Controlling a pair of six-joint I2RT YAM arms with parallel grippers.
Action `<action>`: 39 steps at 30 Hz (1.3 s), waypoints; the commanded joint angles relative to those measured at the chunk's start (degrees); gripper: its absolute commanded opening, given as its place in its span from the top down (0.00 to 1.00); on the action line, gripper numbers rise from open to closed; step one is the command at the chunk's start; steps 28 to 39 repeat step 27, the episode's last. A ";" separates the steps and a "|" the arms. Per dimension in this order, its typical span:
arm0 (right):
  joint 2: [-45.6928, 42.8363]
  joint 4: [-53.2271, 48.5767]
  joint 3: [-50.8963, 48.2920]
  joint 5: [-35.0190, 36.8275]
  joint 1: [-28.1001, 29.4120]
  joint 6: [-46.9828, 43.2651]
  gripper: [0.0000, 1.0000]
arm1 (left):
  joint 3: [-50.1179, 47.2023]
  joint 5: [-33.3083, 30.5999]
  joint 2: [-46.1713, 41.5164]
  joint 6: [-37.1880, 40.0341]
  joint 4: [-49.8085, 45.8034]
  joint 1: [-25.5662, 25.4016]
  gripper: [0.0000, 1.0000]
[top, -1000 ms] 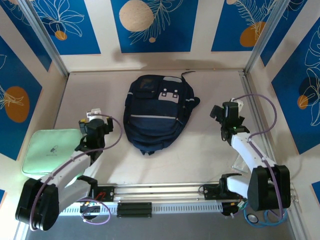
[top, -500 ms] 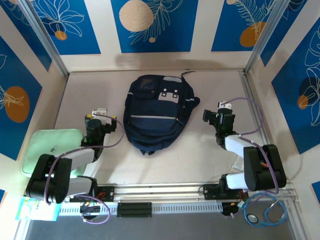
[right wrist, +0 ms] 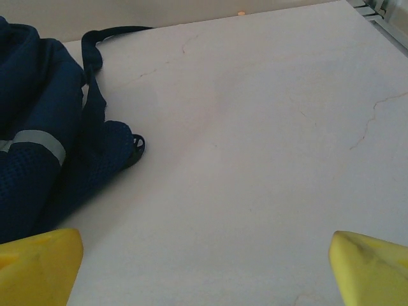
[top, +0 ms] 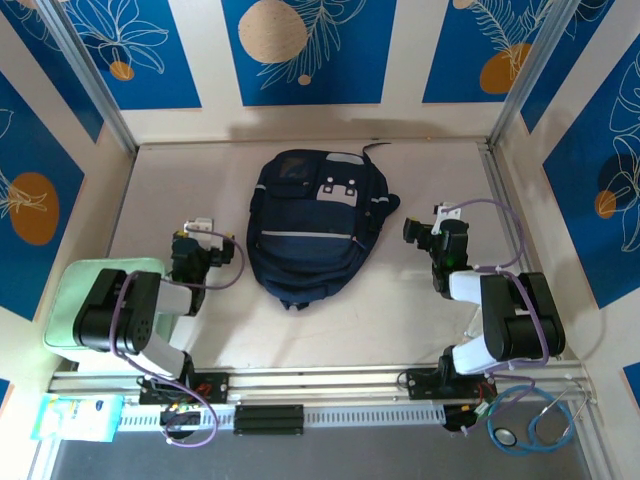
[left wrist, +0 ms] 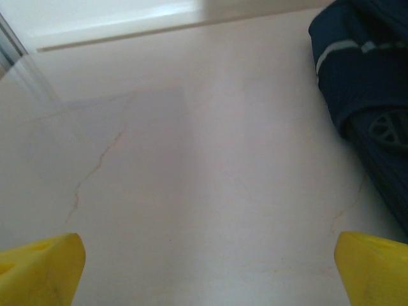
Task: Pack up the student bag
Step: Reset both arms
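Observation:
The student bag (top: 315, 230), a dark navy backpack with a white patch and light stripes, lies flat in the middle of the table. My left gripper (top: 197, 247) hovers just left of it, open, with bare table between its yellow fingertips (left wrist: 39, 271). The bag's edge (left wrist: 366, 83) shows at the right of the left wrist view. My right gripper (top: 438, 240) sits to the right of the bag, open and holding nothing. In the right wrist view the bag (right wrist: 32, 166) and its black strap (right wrist: 95, 76) lie at the left, ahead of the gripper (right wrist: 204, 268).
A mint-green flat case (top: 95, 295) lies at the left edge, partly under the left arm. A light blue packet (top: 75, 415) rests by the left base and a blue stethoscope (top: 530, 425) by the right base. Walls and metal posts (top: 95, 75) enclose the table.
Both arms have lowered their grippers toward the table. The left gripper shifted slightly toward the bag, the right one likewise. Both stayed open and the bag did not move.

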 commanded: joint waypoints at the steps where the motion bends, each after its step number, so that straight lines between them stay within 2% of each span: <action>1: 1.43 -0.35 2.74 -1.64 0.00 -1.46 0.01 | 1.91 3.28 0.68 0.00 2.66 0.80 0.01; 4: 1.49 -0.42 2.84 -1.74 0.05 -1.56 0.01 | 4.43 3.08 0.49 -0.19 -2.82 0.85 0.00; 39: 1.66 -0.89 3.19 -1.93 0.12 -1.65 0.01 | 4.27 4.26 0.42 -0.01 -2.89 0.99 0.00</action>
